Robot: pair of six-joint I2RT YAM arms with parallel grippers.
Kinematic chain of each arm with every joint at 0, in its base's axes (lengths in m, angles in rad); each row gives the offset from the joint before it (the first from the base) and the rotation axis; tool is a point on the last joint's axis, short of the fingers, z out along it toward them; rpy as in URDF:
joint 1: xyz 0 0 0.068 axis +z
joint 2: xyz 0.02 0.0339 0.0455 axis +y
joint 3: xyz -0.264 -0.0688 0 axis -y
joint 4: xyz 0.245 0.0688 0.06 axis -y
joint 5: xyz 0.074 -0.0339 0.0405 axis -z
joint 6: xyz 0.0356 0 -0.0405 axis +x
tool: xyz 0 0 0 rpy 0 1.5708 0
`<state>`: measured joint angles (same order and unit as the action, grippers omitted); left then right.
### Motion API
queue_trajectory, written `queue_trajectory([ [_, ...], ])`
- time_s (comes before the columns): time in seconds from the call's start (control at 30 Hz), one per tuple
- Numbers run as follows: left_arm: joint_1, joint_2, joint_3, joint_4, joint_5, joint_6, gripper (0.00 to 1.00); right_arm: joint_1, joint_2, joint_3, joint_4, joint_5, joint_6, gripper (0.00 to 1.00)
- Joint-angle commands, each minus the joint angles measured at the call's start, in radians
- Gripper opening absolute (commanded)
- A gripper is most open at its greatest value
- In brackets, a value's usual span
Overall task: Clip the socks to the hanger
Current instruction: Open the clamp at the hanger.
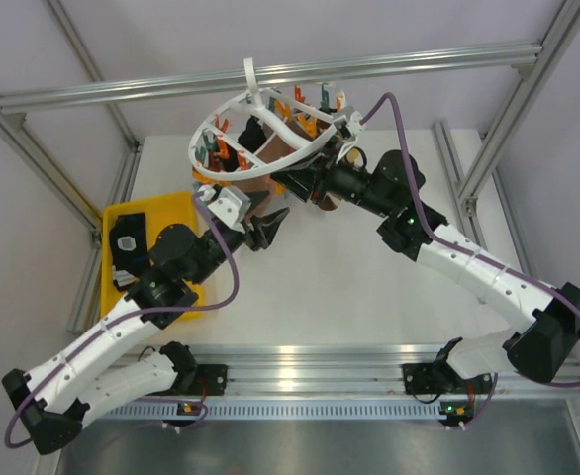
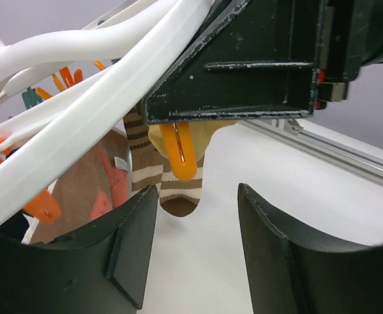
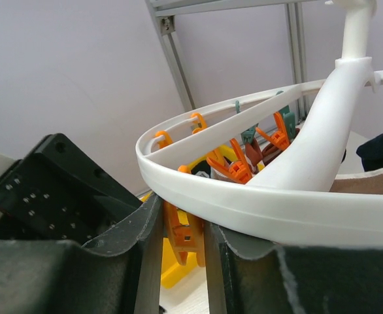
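Note:
The white round hanger (image 1: 270, 124) hangs above the table's far middle, with orange and teal clips. A brown-and-cream striped sock (image 2: 176, 186) hangs from an orange clip (image 2: 178, 154). A large brown cloth (image 1: 282, 156) hangs beside it and shows in the left wrist view (image 2: 74, 196). My right gripper (image 1: 307, 188) is shut on an orange clip (image 3: 185, 232) under the hanger's outer ring (image 3: 257, 206). My left gripper (image 1: 268, 229) is open and empty, just below and short of the striped sock, its jaws (image 2: 197, 196) wide apart. A dark sock with a white patch (image 1: 127, 247) lies in the tray.
A yellow tray (image 1: 161, 213) sits at the left of the table under my left arm. Aluminium frame bars (image 1: 270, 77) cross behind the hanger and run down both sides. The right gripper's black body (image 2: 244, 65) is close above my left jaws.

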<state>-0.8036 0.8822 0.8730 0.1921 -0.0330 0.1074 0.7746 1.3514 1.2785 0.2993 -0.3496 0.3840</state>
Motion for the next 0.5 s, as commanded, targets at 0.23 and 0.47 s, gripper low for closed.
queue_trajectory([
  [0.23,0.271,-0.195,0.075,-0.506,0.173,-0.282,0.53,-0.038,-0.017,0.024,0.035,-0.022,-0.023,0.00],
  [0.47,0.454,-0.192,0.190,-0.873,-0.017,-0.288,0.61,-0.069,-0.015,0.005,0.018,-0.023,-0.004,0.00],
])
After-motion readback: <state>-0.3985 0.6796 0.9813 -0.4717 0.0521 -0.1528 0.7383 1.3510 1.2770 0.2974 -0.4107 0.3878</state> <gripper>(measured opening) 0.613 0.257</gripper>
